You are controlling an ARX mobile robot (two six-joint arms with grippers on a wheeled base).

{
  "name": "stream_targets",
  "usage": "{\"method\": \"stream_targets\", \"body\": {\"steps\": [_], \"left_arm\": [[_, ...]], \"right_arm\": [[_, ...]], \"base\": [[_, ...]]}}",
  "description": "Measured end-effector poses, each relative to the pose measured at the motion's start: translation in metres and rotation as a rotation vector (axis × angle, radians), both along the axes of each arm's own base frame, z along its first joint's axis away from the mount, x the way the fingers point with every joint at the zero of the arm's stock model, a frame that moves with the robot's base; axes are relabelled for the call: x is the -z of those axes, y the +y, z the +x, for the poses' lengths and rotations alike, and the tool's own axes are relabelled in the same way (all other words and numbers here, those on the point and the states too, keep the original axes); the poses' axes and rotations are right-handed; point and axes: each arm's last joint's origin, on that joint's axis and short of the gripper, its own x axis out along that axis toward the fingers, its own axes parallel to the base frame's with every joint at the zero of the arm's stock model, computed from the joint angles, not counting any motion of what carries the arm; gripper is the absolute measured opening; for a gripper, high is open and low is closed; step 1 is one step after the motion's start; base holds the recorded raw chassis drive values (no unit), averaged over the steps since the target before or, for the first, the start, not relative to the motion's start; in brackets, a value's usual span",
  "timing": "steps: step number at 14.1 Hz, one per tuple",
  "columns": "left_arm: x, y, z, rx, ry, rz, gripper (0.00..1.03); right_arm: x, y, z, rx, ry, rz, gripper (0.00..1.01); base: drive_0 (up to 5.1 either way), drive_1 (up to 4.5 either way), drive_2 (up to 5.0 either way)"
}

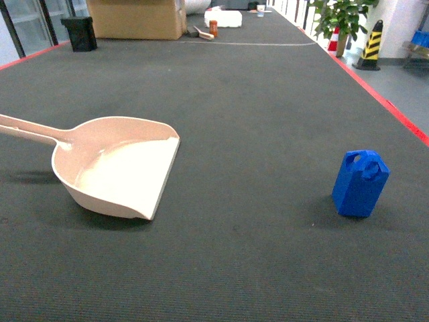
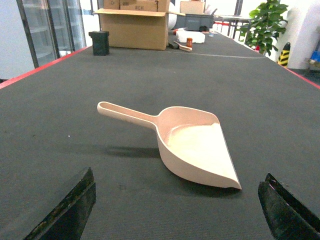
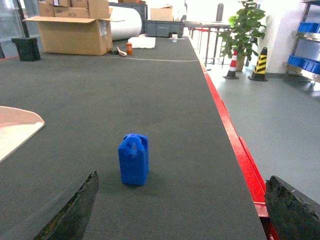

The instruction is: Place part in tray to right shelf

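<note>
Head view: dark grey ribbed mat (image 1: 234, 107) with a red border along its right edge; the tray (image 1: 120, 168), beige-pink, lies at left with its handle running off the left edge and its wide lip facing right; the part (image 1: 360, 183), bright blue, stands upright at right, well apart from the tray; neither gripper appears here. At the far end: a cardboard box (image 1: 137, 18), a black bin (image 1: 80, 33), a potted plant (image 1: 338, 17), a yellow-and-black bollard (image 1: 370, 45). Left wrist view: the tray (image 2: 192, 145) rests on the mat ahead of the left gripper (image 2: 175, 210), handle pointing far left, lip toward the near right; both dark fingertips (image 2: 70, 210) sit at the bottom corners, spread wide, nothing between them, clear of the tray. Right wrist view: the part (image 3: 134, 159) stands upright on the mat, cut-out handle on top, ahead of the right gripper (image 3: 180, 210); its fingertips (image 3: 75, 212) are spread wide at the bottom corners, released, not touching the part. A corner of the tray (image 3: 15, 127) shows at the left edge. The right shelf (image 3: 306, 47), metal with blue crates, stands at far right beyond the red border, across grey floor.
</note>
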Motion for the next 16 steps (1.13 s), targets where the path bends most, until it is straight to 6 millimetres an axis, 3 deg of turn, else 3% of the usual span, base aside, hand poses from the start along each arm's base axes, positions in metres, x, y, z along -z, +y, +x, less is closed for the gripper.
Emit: {"method": "stream_targets", "body": {"steps": [16], "left_arm": [[0.0000, 0.0000, 0.0000, 0.000, 0.000, 0.000, 0.98]], "right_arm": [[0.0000, 0.0000, 0.0000, 0.000, 0.000, 0.000, 0.98]], "base": [[0.0, 0.00, 0.0]]}}
